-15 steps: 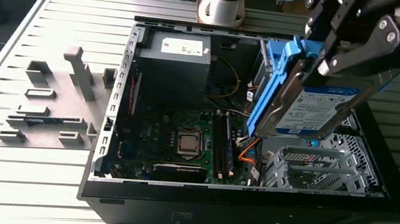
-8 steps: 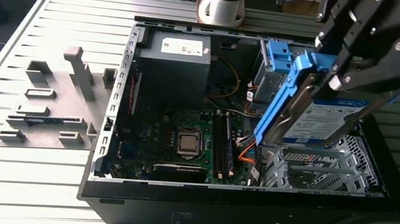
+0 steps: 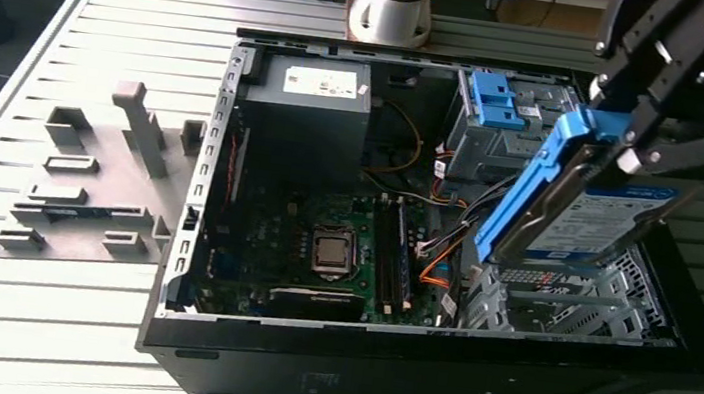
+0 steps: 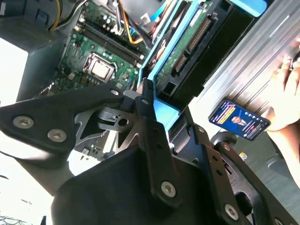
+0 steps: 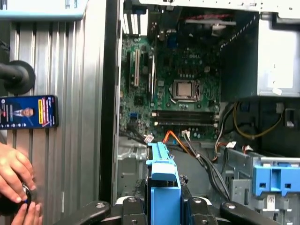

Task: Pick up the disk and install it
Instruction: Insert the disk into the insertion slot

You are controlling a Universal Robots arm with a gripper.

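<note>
Disk (image 3: 591,221) clamped on edge in my claw (image 3: 619,154).
Below me sits the drive cage (image 3: 569,294); I judge squaring up before lowering matters.

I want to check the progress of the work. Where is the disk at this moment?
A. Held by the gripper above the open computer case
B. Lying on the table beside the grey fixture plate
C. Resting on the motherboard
A: in the exterior view the gripper clamps the blue-framed disk, tilted, above the drive cage of the open computer case.
</note>
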